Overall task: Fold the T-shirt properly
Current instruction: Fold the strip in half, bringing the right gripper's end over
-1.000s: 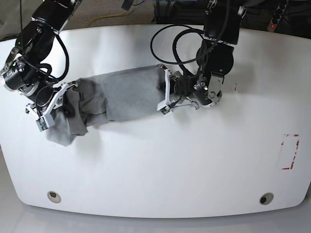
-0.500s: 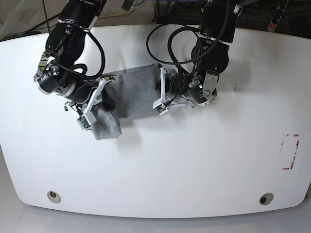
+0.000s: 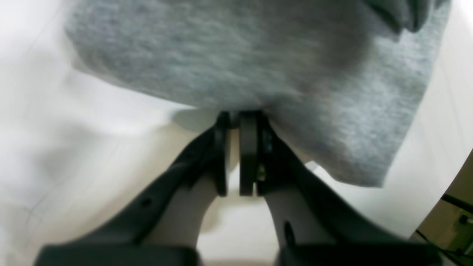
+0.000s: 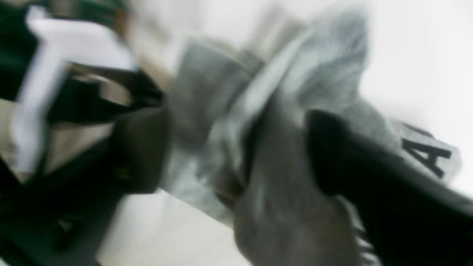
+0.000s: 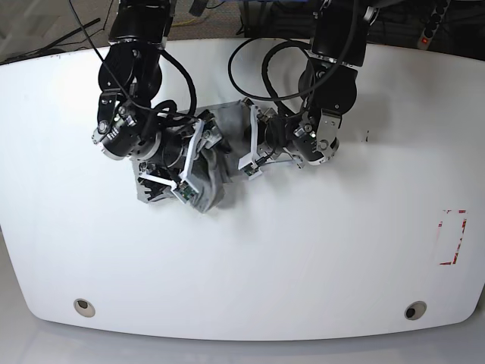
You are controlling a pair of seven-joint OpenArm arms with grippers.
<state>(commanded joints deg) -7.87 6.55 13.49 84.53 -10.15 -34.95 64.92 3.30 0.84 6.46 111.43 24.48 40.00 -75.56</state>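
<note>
A: Where is the T-shirt (image 5: 216, 163) lying, which axis?

B: Bunched mid-table (image 5: 318, 250); long axis not readable. Edge is pinched by left gripper (image 3: 238, 118), jaws nearly closed. Cloth is between right gripper's open jaws.

A: Print?

B: Only "A" (image 4: 428, 157) is seen.

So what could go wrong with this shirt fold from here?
The T-shirt is bunched between the two arms, so the fold may land crooked. The left gripper pinches only the fabric's edge, which could slip out. The right gripper sits close to the left one, so they might collide.
</note>
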